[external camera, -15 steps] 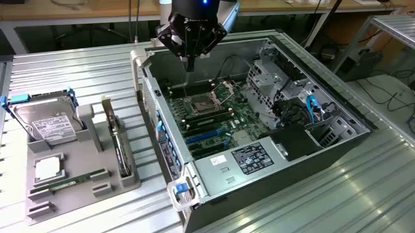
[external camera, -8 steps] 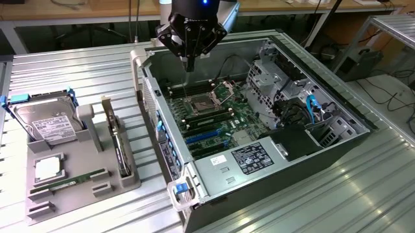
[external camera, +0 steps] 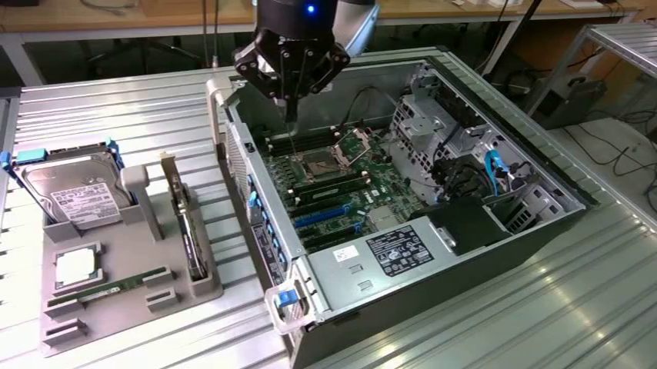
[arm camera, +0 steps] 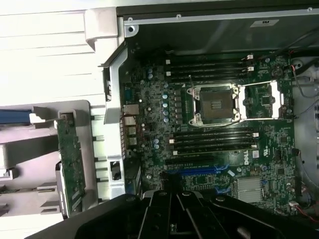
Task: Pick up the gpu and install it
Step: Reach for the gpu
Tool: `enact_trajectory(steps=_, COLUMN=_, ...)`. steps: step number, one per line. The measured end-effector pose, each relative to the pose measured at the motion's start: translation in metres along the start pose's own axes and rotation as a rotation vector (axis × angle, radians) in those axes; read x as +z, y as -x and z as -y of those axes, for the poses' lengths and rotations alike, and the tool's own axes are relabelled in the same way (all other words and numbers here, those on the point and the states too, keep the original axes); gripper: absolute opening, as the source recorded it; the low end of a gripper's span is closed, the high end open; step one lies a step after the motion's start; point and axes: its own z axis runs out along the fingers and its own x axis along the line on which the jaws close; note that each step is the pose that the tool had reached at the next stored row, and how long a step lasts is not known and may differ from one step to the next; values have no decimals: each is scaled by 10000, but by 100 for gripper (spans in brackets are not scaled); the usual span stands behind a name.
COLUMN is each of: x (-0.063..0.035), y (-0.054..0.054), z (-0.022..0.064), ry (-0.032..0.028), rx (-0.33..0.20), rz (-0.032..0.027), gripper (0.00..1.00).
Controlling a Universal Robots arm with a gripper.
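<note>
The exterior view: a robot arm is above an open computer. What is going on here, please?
The robot arm's black gripper hangs shut, holding nothing, over the green motherboard inside the open grey computer case. The gpu, a thin flat dark card with a silvery bracket, stands on edge in a slot of the grey holder tray at the exterior view's left, outside the case. It has not been picked up yet.
</note>
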Motion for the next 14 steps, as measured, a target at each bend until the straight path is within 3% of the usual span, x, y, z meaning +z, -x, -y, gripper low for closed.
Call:
enact_trajectory(steps=6, x=-11, y=-356, z=169, ry=1, rx=0, rz=20, gripper=11)
enact_trajectory(steps=14, x=52, y=-677, z=254, ry=12, rx=-7, rz=155, gripper=11)
